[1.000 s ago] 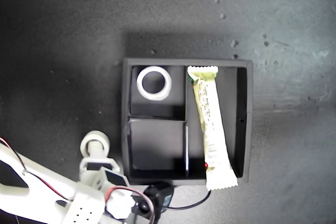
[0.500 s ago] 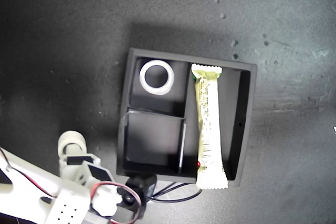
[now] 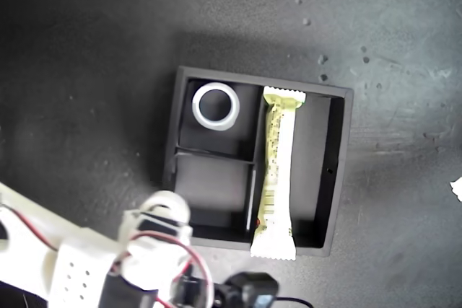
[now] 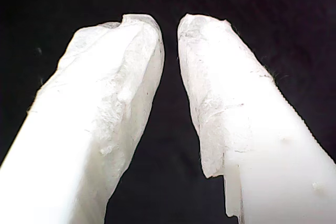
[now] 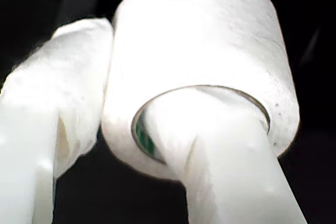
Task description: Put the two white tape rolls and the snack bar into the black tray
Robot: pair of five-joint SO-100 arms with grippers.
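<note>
One tape roll [image 3: 215, 105] and the snack bar [image 3: 276, 171] lie in the black tray [image 3: 337, 171]; my second end effector [image 5: 126, 129] pinches the last roll [image 5: 202, 56], my first [image 4: 170, 30] slightly spread, empty.

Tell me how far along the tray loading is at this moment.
Done: one white tape roll sits in a small compartment of the black tray, and the snack bar lies in the long compartment, one end poking over the wall. In hand: my second gripper clamps the other tape roll, one finger through its hole. Left: placing that roll; the other small compartment is empty. My first gripper holds nothing.
</note>
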